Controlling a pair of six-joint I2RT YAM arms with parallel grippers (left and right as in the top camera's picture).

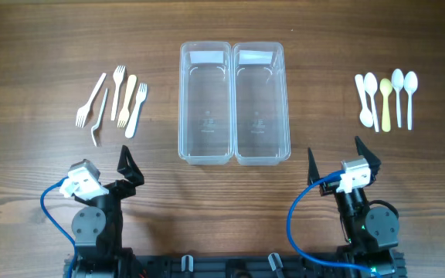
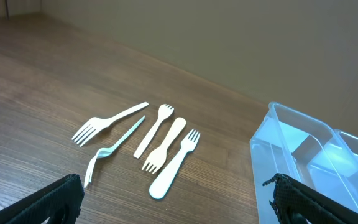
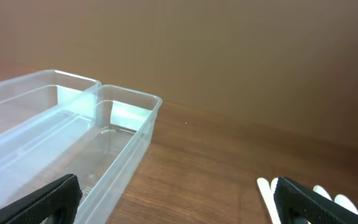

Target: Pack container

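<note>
At the bottom of the overhead view, the left tool (image 1: 101, 162) and the right tool (image 1: 340, 154) both gape wide, gripping nothing, above the wooden desk (image 1: 45, 46). Farther up, mid-frame, the clear left container (image 1: 182, 100) and right container (image 1: 286, 100) sit side by side, touching. Five forks (image 1: 128, 99) lie upper left and five spoons (image 1: 385, 100) upper right, well apart from them.

Brown wood-grain table (image 1: 222, 31); clear containers (image 1: 232, 100); left of them white forks (image 1: 119, 93) and one cream fork (image 1: 130, 96); right, white spoons (image 1: 370, 96), one yellow spoon (image 1: 386, 104)
</note>
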